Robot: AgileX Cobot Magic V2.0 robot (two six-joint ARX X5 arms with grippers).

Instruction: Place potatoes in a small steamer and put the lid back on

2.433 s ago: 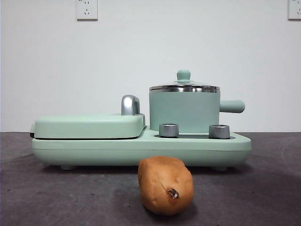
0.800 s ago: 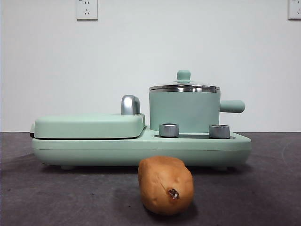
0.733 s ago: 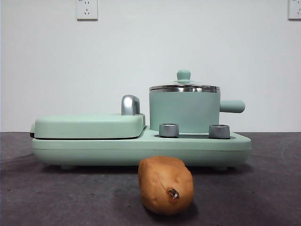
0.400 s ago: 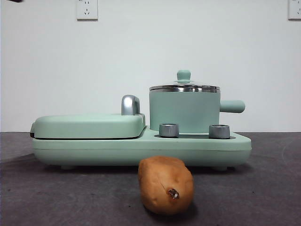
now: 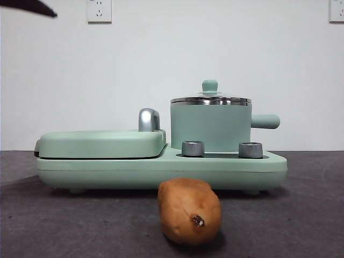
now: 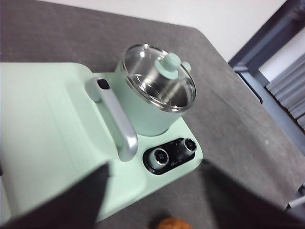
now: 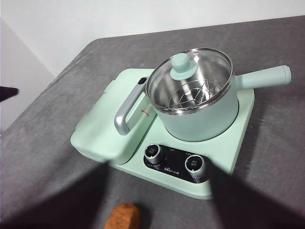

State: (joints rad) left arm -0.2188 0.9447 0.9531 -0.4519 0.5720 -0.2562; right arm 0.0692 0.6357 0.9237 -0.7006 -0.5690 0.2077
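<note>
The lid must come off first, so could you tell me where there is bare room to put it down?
Bare grey table lies beside the cooker's griddle cover, and also beyond the pot handle. It is crowded in front of the dials, where the potato lies.

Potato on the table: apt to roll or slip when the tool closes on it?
The potato is oblong and rounded and lies on its side on the flat table, so a nudge across its long axis would likely roll it. Its skin looks smooth, so it may slip unless pinched across the narrow middle. It looks solid, probably stiff and fairly heavy for its size.
</note>
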